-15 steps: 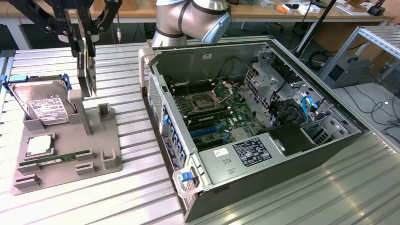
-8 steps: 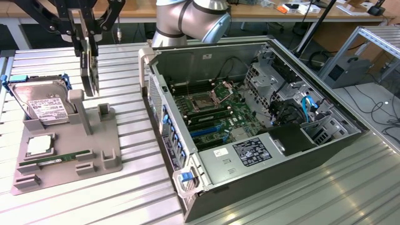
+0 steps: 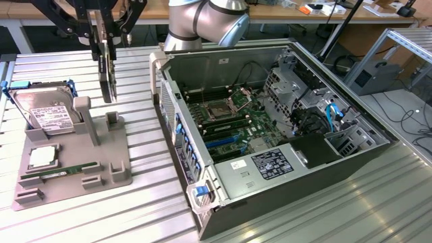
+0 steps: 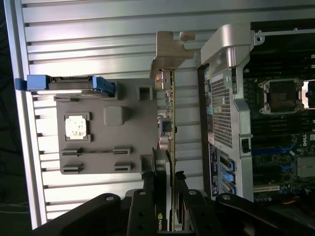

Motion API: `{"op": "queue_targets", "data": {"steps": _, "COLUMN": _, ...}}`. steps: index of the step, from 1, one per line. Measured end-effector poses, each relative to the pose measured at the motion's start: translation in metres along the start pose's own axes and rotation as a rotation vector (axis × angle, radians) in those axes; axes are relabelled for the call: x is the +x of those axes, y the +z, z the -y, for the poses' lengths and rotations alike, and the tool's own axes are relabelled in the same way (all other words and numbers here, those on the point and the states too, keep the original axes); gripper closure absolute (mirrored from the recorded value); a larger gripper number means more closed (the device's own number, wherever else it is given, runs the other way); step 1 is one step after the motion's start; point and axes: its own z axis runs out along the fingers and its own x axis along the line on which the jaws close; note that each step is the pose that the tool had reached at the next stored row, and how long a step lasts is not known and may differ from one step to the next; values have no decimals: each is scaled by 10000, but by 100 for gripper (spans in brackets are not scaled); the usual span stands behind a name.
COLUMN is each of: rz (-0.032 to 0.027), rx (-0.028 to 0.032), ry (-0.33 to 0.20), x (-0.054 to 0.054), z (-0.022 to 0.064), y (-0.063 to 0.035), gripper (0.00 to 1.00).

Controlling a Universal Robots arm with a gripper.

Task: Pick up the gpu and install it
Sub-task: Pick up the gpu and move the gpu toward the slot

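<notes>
Nearest, open computer case (image 3: 270, 147) at the bench's (image 3: 81, 223) near edge, beside it gray holder tray (image 3: 101, 152) with hard drive (image 3: 50, 116), high over that tray's right edge, gpu (image 3: 106, 66) hanging upright, clamped in the gripper (image 3: 108, 35).

Bright, even light lays pale glare streaks on the ribbed metal table (image 3: 351, 202), with only soft shadows.

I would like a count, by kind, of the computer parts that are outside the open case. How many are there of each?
gpu: 1
hard drive: 1
processor chip: 1
memory stick: 1
Total: 4
</notes>
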Motion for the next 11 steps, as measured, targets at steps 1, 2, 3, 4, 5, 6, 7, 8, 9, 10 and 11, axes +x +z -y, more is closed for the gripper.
{"op": "queue_targets", "data": {"steps": 1, "rz": 0, "rx": 5, "ry": 0, "x": -10, "z": -1, "y": 1, "gripper": 73}}
{"op": "queue_targets", "data": {"steps": 2, "rz": 1, "rx": 8, "ry": 0, "x": -16, "z": -1, "y": 2, "gripper": 73}}
{"op": "queue_targets", "data": {"steps": 3, "rz": 1, "rx": 12, "ry": 0, "x": -25, "z": -2, "y": 3, "gripper": 73}}
{"op": "queue_targets", "data": {"steps": 4, "rz": 1, "rx": 16, "ry": -1, "x": -33, "z": -2, "y": 4, "gripper": 73}}
{"op": "queue_targets", "data": {"steps": 5, "rz": 2, "rx": 23, "ry": 0, "x": -50, "z": -4, "y": 6, "gripper": 73}}
{"op": "queue_targets", "data": {"steps": 6, "rz": 2, "rx": 28, "ry": -1, "x": -59, "z": -4, "y": 7, "gripper": 73}}
{"op": "queue_targets", "data": {"steps": 7, "rz": 2, "rx": 30, "ry": -1, "x": -66, "z": -5, "y": 7, "gripper": 73}}
{"op": "queue_targets", "data": {"steps": 8, "rz": 3, "rx": 35, "ry": -1, "x": -77, "z": -6, "y": 8, "gripper": 73}}
{"op": "queue_targets", "data": {"steps": 9, "rz": 3, "rx": 40, "ry": -1, "x": -88, "z": -7, "y": 9, "gripper": 73}}
{"op": "queue_targets", "data": {"steps": 10, "rz": 4, "rx": 45, "ry": -1, "x": -98, "z": -7, "y": 10, "gripper": 73}}
{"op": "queue_targets", "data": {"steps": 11, "rz": 4, "rx": 49, "ry": -2, "x": -109, "z": -8, "y": 10, "gripper": 73}}
